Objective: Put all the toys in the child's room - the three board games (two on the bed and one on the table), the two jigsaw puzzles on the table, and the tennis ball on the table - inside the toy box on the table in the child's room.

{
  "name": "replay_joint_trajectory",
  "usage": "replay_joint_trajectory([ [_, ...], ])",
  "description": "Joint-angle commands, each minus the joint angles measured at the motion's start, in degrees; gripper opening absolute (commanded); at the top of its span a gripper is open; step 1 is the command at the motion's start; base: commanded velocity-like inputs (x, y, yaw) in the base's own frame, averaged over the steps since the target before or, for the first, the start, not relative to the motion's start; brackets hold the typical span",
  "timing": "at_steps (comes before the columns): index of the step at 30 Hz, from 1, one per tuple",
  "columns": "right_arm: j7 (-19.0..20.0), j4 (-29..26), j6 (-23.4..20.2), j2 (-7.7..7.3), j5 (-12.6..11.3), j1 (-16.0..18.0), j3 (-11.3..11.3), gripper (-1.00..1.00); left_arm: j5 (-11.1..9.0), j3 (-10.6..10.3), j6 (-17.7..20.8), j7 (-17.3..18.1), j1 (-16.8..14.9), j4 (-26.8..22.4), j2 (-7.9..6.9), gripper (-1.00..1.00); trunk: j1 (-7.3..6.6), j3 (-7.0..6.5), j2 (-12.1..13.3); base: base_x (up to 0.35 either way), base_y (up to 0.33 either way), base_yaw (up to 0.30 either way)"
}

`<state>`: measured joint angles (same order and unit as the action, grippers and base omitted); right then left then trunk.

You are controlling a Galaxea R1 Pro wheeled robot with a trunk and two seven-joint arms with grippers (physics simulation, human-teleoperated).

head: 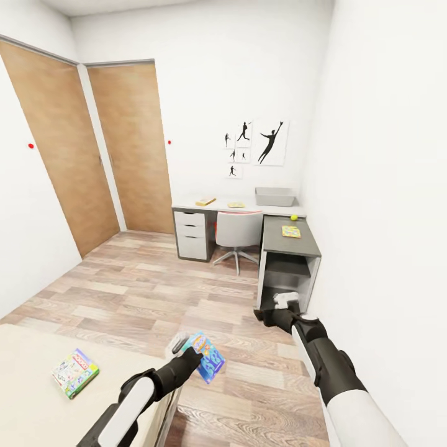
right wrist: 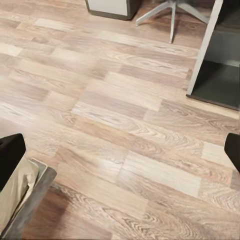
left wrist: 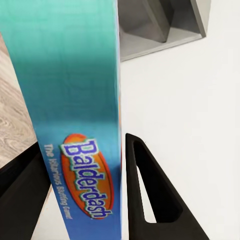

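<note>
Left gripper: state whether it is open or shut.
Shut on the blue board game: left gripper fingers flank the box.

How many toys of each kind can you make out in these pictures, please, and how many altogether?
Board games: 3 – the blue Balderdash box in the left gripper, the green box on the bed, the yellowish box on the table.
Jigsaw puzzles: 2 – one, another.
Tennis ball: 1.
Total: 6.

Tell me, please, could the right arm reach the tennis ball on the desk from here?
Probably not: the tennis ball sits on the far table, well beyond the open right end effector, with bare floor between.
</note>
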<state>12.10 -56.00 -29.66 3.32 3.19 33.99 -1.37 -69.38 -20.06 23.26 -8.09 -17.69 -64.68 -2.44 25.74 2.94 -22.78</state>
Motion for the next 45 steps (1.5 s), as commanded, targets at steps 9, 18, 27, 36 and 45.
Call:
replay_joint_trajectory([
  [9, 1.6, -5.7, -3.6, 0.17, -0.2, -0.2, -3.8, 1.0, 0.4, -0.2, -0.1, 2.8, -0.2, 0.6, 0.1, -1.0, 0.04, 0.14, -0.1, 0.0, 0.0, -0.001],
  [18, 1.7, -6.1, -4.3, 0.52, -0.2, -0.2, -4.2, 1.0, 0.4, -0.2, -0.3, 3.5, -0.2, 1.7, 0.14, -1.0, 0.04, 0.14, -0.1, 0.0, 0.0, 0.0],
  [27, 1.7, -6.1, -4.3, 0.62, -0.2, -0.2, -4.2, 1.0, 0.3, -0.3, -0.3, 3.5, -0.2, 2.0, 0.07, -1.0, 0.04, 0.14, -0.1, 0.177, -0.015, -0.001],
  [36, 1.6, -6.1, -4.3, 0.72, -0.2, -0.2, -4.2, 1.0, 0.3, -0.2, -0.2, 3.6, -0.2, 2.2, 0.07, -1.0, 0.04, 0.14, -0.1, 0.094, -0.022, -0.229],
  [45, 1.6, -6.1, -4.3, 0.88, -0.1, -0.2, -4.2, 1.0, 0.2, -0.1, -0.2, 3.6, -0.2, 2.3, 0.07, -1.0, 0.04, 0.14, -0.1, 0.014, -0.002, -0.13],
])
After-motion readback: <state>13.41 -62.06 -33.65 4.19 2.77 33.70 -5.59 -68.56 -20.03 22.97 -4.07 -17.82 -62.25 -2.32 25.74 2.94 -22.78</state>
